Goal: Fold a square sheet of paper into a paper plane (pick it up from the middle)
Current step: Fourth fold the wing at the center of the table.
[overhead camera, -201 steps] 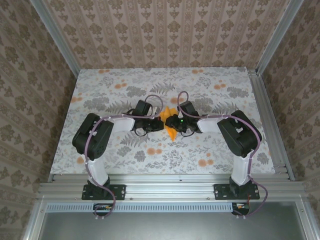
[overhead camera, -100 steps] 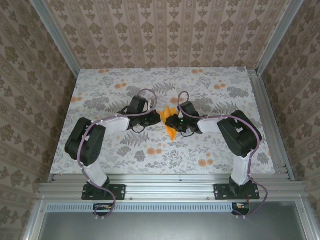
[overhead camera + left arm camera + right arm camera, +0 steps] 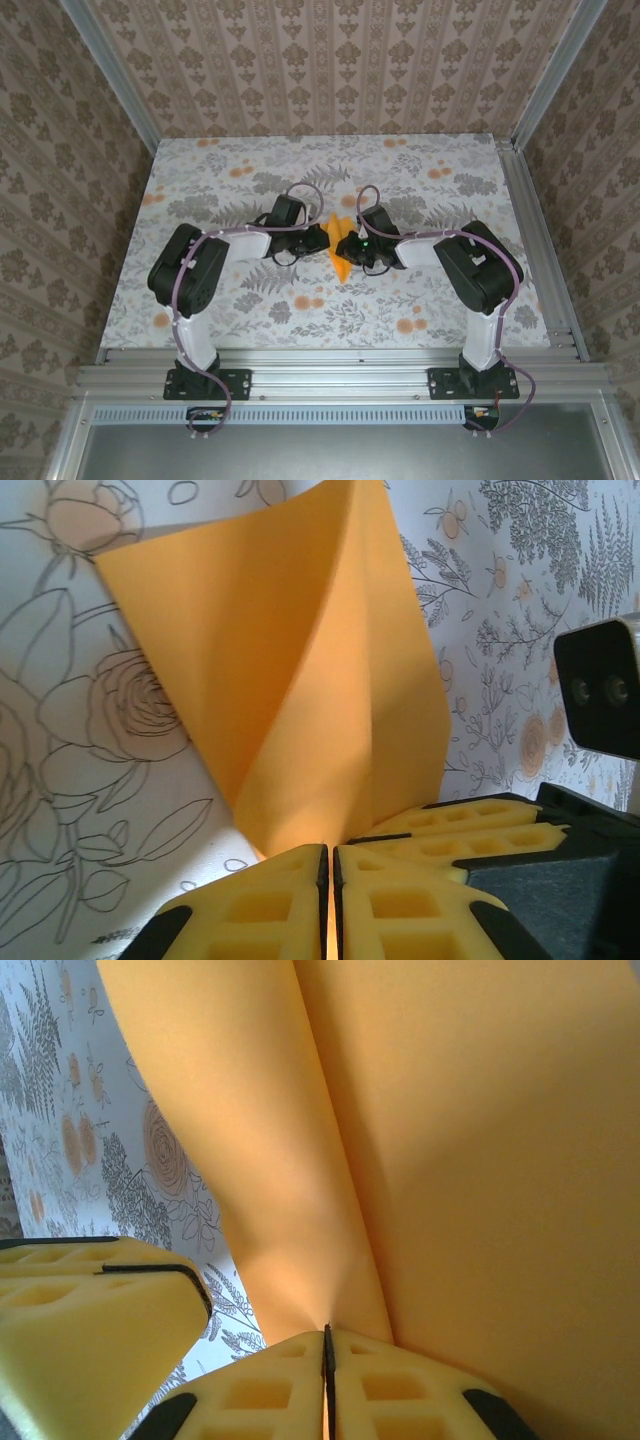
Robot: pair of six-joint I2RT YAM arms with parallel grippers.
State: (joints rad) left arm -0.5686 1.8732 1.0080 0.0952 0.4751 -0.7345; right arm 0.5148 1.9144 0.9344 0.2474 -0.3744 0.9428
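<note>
Top external view: the creased orange sheet of paper (image 3: 338, 262) stands nearly on edge at the middle of the desk (image 3: 450, 300), its long axis running away from the arm bases. The left gripper (image 3: 318, 240) pinches it from the left and the right gripper (image 3: 346, 246) from the right, both equally near. In the wrist views each gripper is closed on the paper. A second ago the right gripper was wider; the sheet now looks narrower.

Left gripper (image 3: 328, 885) at bottom edge, yellow pads pressed together on lower tip of square sheet of paper (image 3: 300, 660). Sheet bright orange, creased, flaps rising over flower-printed table (image 3: 80, 780). Right gripper (image 3: 450, 830) just beside, pads together at sheet's right edge. Black block (image 3: 600, 695) far right.
</note>
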